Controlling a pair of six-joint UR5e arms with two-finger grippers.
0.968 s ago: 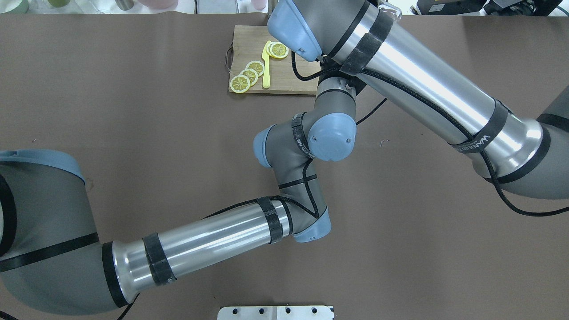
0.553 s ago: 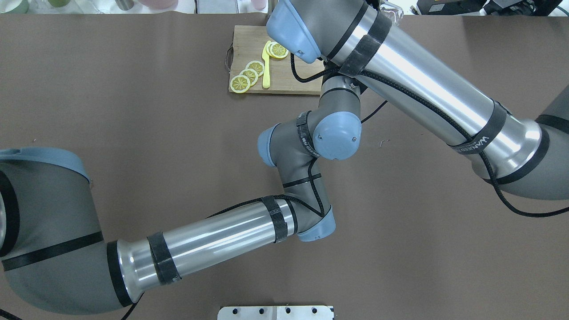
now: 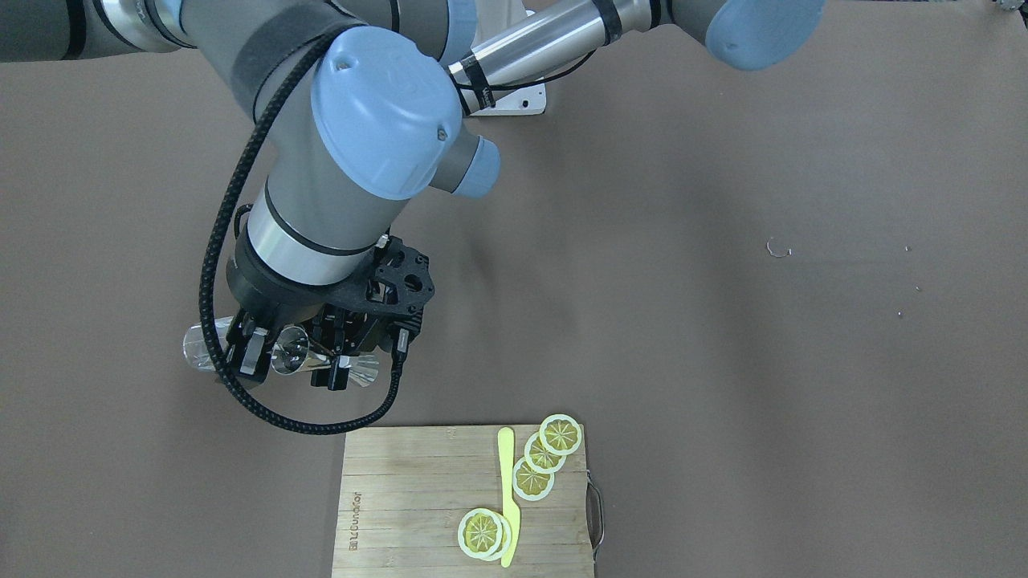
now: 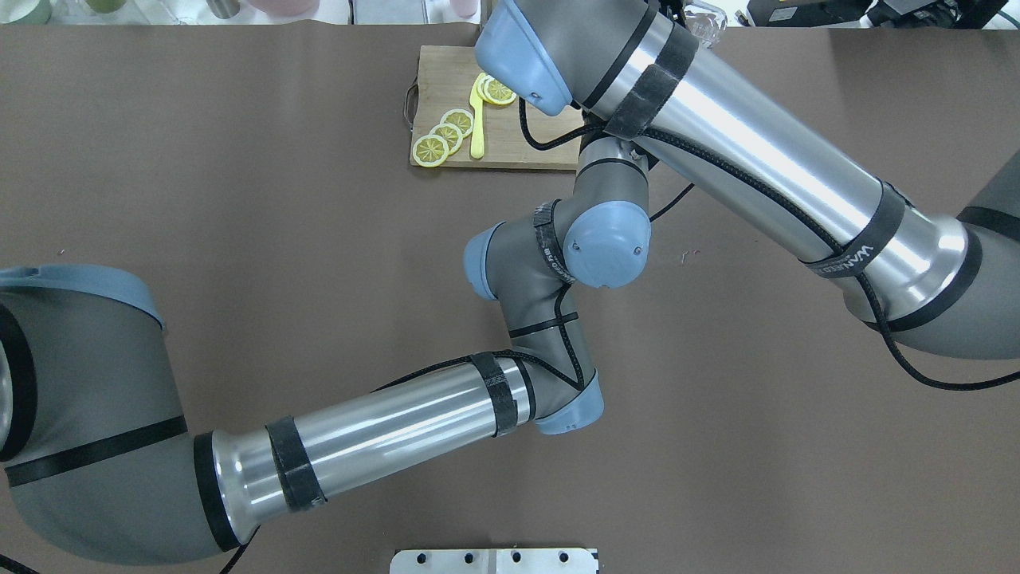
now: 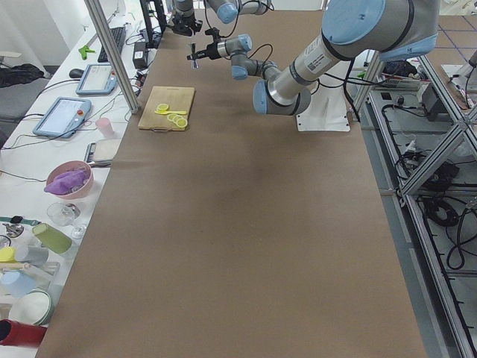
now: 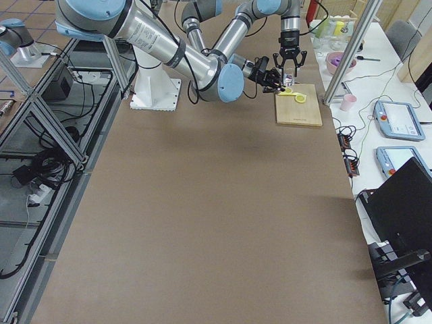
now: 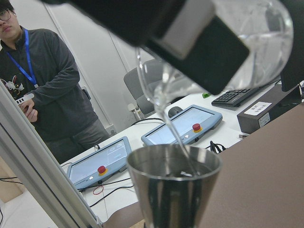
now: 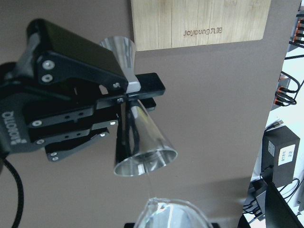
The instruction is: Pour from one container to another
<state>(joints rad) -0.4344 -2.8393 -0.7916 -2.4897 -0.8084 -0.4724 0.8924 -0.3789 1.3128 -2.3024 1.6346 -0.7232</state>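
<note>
My left gripper (image 8: 127,97) is shut on the narrow waist of the shiny steel jigger (image 8: 145,142), holding it in the air with its wide mouth up. Just above it, my right gripper (image 3: 245,357) is shut on the clear glass tumbler (image 7: 223,52), which is tipped almost level. A thin stream of clear liquid (image 7: 178,137) falls from the tumbler's rim into the jigger (image 7: 173,185). In the front-facing view the tumbler (image 3: 197,349) and jigger (image 3: 357,372) hang side by side under the right wrist. In the overhead view both grippers are hidden under the right arm.
A wooden cutting board (image 3: 401,498) lies just beyond the grippers, with several lemon slices (image 3: 542,453) and a yellow knife (image 3: 506,498) on it. A person (image 7: 52,95) stands past the table's end. Brown table (image 4: 239,199) stretches to both sides.
In the overhead view the left arm's wrist and elbow have shifted slightly right and forward, and the right arm's blue joint has edged left and slightly nearer. The grippers are hidden in those frames.
</note>
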